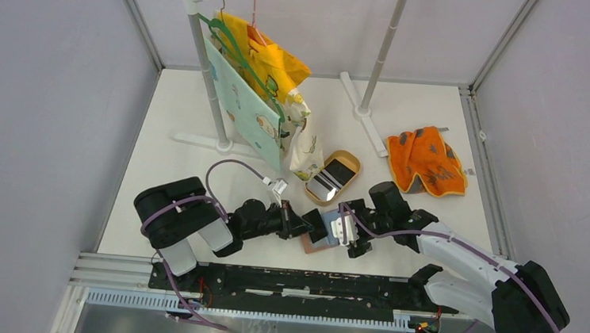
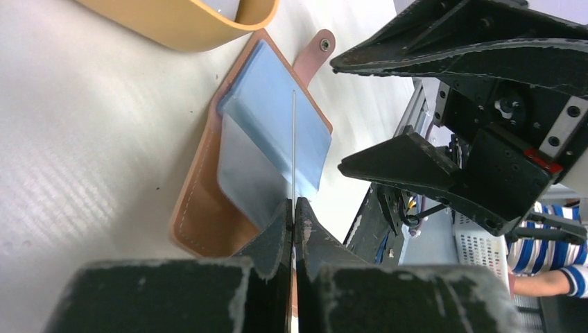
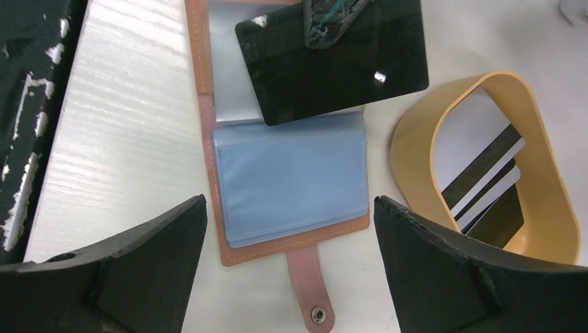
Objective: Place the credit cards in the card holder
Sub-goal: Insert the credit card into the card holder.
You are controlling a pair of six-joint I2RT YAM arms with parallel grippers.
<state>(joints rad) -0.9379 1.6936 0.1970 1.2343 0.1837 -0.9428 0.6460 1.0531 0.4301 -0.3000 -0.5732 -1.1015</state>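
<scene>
Left gripper point(image 2: 292, 208) is pressed together on a dark card point(image 3: 333, 62), pinching it by one edge. From my left wrist view the card shows only as a thin line standing on edge. I see the left arm point(image 1: 192, 222) lying low, stretched from its base toward the right along the near part of the desk point(image 1: 176, 125). The right arm point(image 1: 459, 259) reaches in from the other side, its wrist turned toward the left one. The right gripper point(image 3: 290, 208) hangs spread wide and holds nothing.

The card holder point(image 3: 291, 166) lies open and flat on the desk between the two grippers, blue pockets up and strap tab loose. The dark card overlaps one half of it, but I cannot tell whether its edge is inside a pocket.

Just beyond the holder sits a tan dish point(image 3: 416, 146) with striped cards point(image 3: 485, 180) lying in it. Farther back on the right is an orange cloth point(image 1: 426, 161). At the back left stands a rack point(image 1: 205, 56) with items on hangers.
</scene>
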